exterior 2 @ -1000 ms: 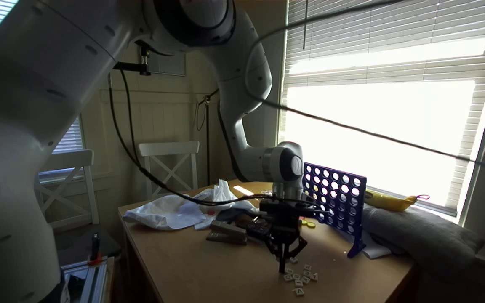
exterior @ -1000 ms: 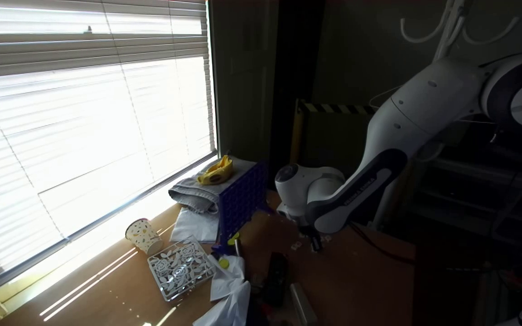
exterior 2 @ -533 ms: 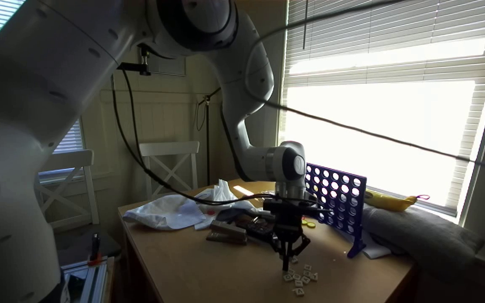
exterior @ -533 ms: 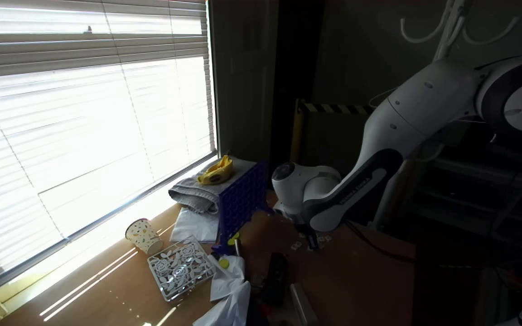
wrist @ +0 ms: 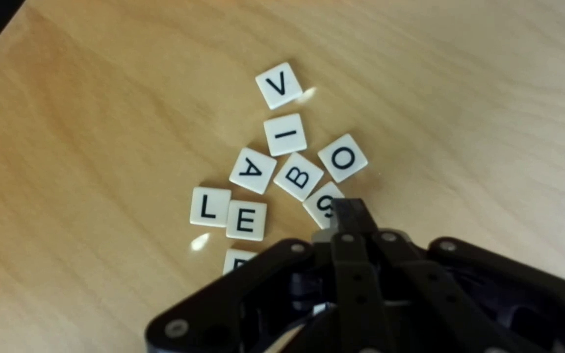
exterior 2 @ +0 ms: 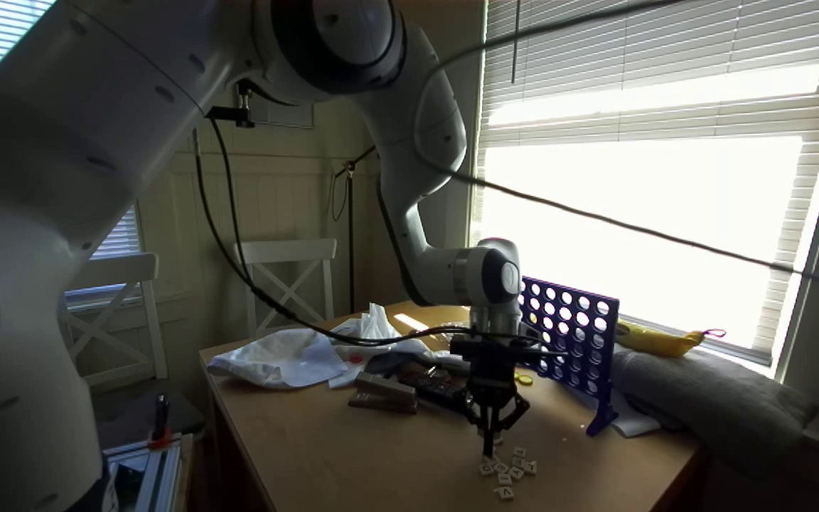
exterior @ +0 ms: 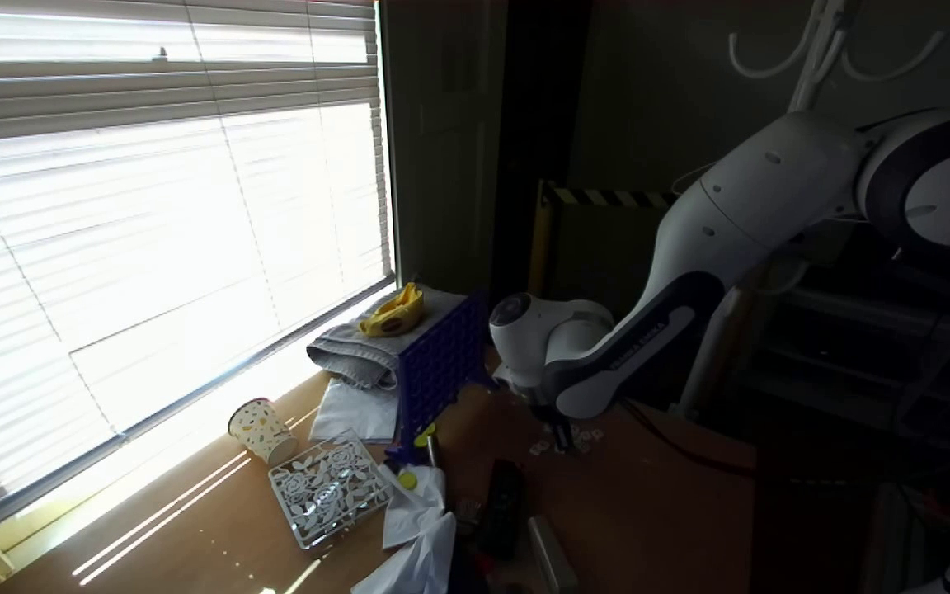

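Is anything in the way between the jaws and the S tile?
Nothing visible stands between them. In the wrist view the shut jaws overlap part of the S tile; whether they touch it, I can't tell. The B tile and O tile lie beside it, not in between.

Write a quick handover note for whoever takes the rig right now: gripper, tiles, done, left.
Gripper: shut, at the S tile and partly hiding it in the wrist view; contact can't be told.
Tiles: letter side up on the table: V tile, I tile, O tile, B tile, A tile, L tile, E tile, plus a partly hidden tile whose letter is cut off.
Done: gripper is down by the tile cluster.
Left: no tile seen gripped or lifted; they lie loose at mixed angles.
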### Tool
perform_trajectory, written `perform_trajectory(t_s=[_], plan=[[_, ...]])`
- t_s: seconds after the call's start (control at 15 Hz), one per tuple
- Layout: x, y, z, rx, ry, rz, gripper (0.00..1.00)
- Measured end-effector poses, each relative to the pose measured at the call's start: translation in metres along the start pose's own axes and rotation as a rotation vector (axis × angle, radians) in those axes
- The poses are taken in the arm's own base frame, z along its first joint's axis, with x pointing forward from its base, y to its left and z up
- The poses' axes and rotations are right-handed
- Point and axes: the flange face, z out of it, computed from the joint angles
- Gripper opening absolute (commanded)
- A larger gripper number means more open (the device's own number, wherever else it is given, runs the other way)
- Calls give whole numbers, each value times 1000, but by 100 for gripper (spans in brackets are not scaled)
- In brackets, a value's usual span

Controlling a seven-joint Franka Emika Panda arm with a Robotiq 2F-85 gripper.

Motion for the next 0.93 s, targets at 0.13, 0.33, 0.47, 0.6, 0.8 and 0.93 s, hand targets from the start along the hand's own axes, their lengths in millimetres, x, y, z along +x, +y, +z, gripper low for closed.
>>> perform_trajectory(t_s=[0.13,0.33,0.47,0.6,0.8,0.93], plan=[[1,2,0,-1,0,3,0],[2,6,-1,-3,1,8,0],[3,9,-1,-5,2,3,0],[4,11,-1,-7,2,-12,0],[5,14,-1,-7,-5,-33,0],[6,15,-1,-7,-12,-53,0]])
